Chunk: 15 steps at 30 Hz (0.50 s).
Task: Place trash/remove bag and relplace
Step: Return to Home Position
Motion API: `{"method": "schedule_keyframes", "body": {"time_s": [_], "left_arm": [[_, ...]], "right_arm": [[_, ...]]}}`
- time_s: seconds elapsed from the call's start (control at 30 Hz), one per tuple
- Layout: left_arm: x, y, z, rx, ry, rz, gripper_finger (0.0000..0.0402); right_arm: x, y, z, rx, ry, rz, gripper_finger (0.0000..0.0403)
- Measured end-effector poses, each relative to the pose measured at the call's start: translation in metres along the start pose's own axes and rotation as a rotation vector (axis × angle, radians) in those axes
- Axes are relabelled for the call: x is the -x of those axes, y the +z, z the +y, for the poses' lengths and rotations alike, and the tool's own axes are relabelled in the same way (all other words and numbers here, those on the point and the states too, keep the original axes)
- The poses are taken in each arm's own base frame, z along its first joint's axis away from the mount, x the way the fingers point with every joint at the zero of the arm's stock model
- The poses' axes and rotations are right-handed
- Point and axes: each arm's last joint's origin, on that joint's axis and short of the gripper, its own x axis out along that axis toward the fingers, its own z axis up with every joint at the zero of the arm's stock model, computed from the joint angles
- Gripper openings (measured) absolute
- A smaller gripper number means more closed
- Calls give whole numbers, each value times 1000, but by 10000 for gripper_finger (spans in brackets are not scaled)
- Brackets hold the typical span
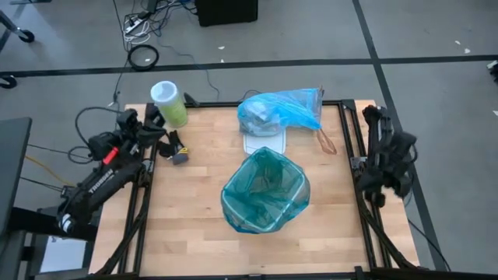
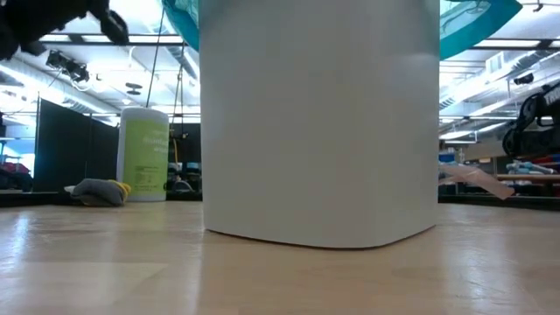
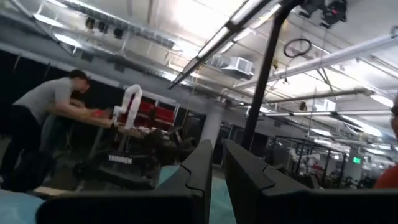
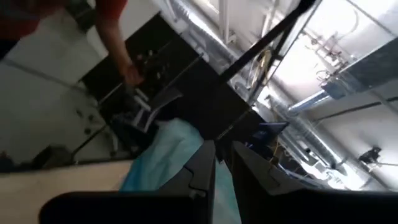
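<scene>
A white bin (image 2: 319, 122) stands mid-table, lined with a darker teal-green bag (image 1: 264, 190) folded over its rim. The light sky-blue bag (image 1: 280, 110), bunched and holding scraps, lies on the table by the far edge, partly on a white sheet (image 1: 264, 142). My left gripper (image 1: 159, 132) is at the table's left edge, raised, shut and empty; its fingers (image 3: 199, 174) point up into the room. My right gripper (image 1: 375, 117) is at the right edge, also shut and empty (image 4: 222, 165).
A green wipes canister (image 1: 170, 103) stands at the far left corner. A small grey and yellow object (image 1: 179, 153) lies beside my left gripper. A brown scrap (image 1: 325, 141) lies right of the blue bag. People show in the room beyond the table.
</scene>
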Motion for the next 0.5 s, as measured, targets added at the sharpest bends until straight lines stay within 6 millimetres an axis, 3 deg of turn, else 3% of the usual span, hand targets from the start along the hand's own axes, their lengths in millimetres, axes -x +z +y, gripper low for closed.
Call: {"method": "schedule_keyframes", "body": {"time_s": [0.2,0.33,0.5], "left_arm": [[17,-31,5,-1,15,7,48],[29,-54,13,1,37,35,48],[30,-60,16,-55,5,145,48]], "right_arm": [[14,-40,6,58,59,-37,34],[13,-45,7,104,55,-5,32],[13,-58,7,159,-40,139,33]]}}
